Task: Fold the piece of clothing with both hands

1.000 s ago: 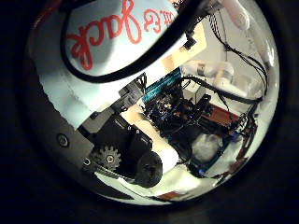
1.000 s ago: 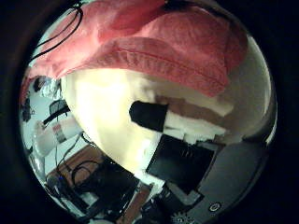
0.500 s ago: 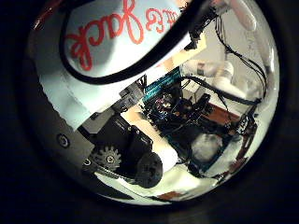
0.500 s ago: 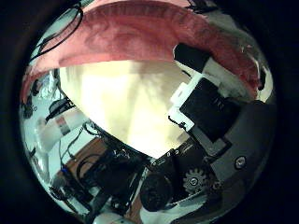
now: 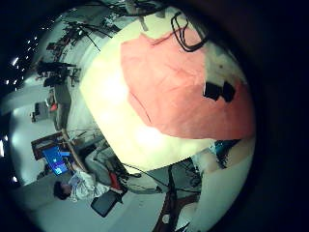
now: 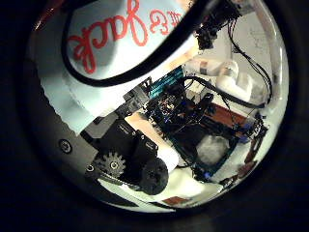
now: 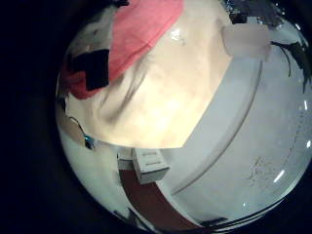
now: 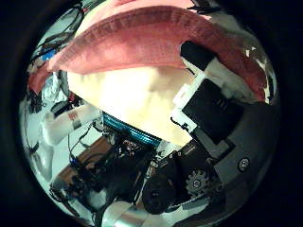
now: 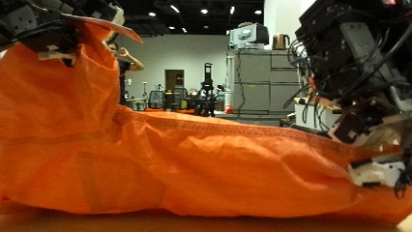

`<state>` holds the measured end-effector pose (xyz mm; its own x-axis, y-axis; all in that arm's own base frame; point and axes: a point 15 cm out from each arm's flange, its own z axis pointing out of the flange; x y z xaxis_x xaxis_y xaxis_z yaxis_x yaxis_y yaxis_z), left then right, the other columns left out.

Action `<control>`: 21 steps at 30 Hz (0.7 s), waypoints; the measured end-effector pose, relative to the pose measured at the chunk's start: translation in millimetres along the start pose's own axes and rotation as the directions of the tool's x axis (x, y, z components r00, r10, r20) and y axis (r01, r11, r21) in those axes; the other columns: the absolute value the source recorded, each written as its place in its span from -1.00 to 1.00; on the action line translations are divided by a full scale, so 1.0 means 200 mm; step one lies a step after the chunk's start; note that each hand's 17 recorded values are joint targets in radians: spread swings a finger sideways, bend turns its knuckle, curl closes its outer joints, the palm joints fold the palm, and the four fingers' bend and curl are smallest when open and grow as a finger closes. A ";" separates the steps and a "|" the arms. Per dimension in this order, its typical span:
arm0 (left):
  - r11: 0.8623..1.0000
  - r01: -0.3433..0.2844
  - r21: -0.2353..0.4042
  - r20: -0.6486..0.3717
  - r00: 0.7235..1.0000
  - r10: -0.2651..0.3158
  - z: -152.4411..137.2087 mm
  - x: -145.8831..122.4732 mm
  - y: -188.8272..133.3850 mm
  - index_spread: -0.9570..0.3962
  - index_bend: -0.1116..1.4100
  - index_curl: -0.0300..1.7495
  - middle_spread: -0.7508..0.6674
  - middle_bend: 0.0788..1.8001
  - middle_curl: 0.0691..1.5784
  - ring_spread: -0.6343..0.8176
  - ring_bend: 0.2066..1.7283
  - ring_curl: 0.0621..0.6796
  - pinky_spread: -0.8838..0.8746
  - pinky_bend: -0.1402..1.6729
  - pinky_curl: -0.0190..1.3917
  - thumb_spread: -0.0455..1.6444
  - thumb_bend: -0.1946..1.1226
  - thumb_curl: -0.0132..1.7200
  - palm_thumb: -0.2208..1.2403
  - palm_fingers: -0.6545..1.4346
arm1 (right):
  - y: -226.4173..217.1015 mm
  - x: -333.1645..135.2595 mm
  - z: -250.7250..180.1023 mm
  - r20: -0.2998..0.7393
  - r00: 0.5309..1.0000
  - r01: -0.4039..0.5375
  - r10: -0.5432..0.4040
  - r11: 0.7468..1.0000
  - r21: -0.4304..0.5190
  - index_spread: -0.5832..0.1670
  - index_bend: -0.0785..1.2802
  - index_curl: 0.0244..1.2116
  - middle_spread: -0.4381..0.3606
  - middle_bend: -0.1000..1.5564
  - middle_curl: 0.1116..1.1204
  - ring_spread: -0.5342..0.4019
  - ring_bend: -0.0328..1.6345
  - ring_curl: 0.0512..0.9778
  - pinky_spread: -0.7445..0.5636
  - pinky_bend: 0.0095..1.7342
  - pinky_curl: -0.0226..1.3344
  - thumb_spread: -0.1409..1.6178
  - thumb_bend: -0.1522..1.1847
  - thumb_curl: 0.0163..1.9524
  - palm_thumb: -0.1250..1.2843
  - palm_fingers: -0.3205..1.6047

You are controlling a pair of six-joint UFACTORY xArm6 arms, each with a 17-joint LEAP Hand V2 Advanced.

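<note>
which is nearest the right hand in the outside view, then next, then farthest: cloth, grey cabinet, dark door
1. cloth, just below the right hand
2. grey cabinet, behind, beside the hand
3. dark door, in the back wall

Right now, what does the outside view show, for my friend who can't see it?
A big orange cloth fills the view, draped low across the table. The left robot hand holds one corner up high, and the right robot hand reaches down to its far end.
</note>
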<state>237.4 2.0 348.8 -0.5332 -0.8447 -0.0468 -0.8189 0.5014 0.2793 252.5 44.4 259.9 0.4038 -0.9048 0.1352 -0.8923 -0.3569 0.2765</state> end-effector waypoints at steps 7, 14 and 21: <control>1.000 -0.003 -0.008 -0.005 1.000 0.003 -0.11 -0.05 -0.05 -0.60 -0.36 0.06 -0.58 0.24 -0.41 -0.89 0.00 0.24 -0.85 0.14 -0.27 0.48 0.20 0.98 0.14 0.78 | -0.01 0.06 -0.28 -0.002 1.000 -0.023 0.023 1.000 0.016 -0.17 0.66 0.62 -0.21 0.76 0.39 -0.40 0.59 0.73 -0.20 0.32 0.59 0.27 -0.72 -0.10 0.80 0.43; 0.999 0.036 -0.001 -0.017 0.999 -0.036 -0.10 -0.21 -0.24 -0.60 -0.36 0.06 -0.58 0.24 -0.41 -0.88 0.00 0.25 -0.85 0.14 -0.28 0.47 0.20 0.99 0.14 0.78 | -0.20 0.14 -0.29 0.003 0.999 -0.053 0.053 0.998 -0.043 -0.16 0.65 0.63 -0.21 0.75 0.38 -0.41 0.58 0.77 -0.20 0.29 0.64 0.29 -0.74 -0.06 0.80 0.43; 0.997 0.076 0.008 -0.062 0.995 -0.075 0.01 -0.37 -0.51 -0.60 -0.36 0.06 -0.59 0.25 -0.41 -0.88 0.01 0.25 -0.85 0.15 -0.28 0.47 0.20 1.00 0.14 0.78 | -0.50 0.22 -0.16 0.021 0.997 -0.077 0.080 0.990 -0.119 -0.17 0.64 0.63 -0.21 0.76 0.39 -0.43 0.56 0.80 -0.21 0.26 0.69 0.31 -0.78 -0.03 0.78 0.42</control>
<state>360.9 14.1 320.9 -0.4561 -0.8899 -0.0080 -0.8586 0.4376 0.2671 366.1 47.3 267.7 0.3272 -0.9350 0.1370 -0.8900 -0.2563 0.3770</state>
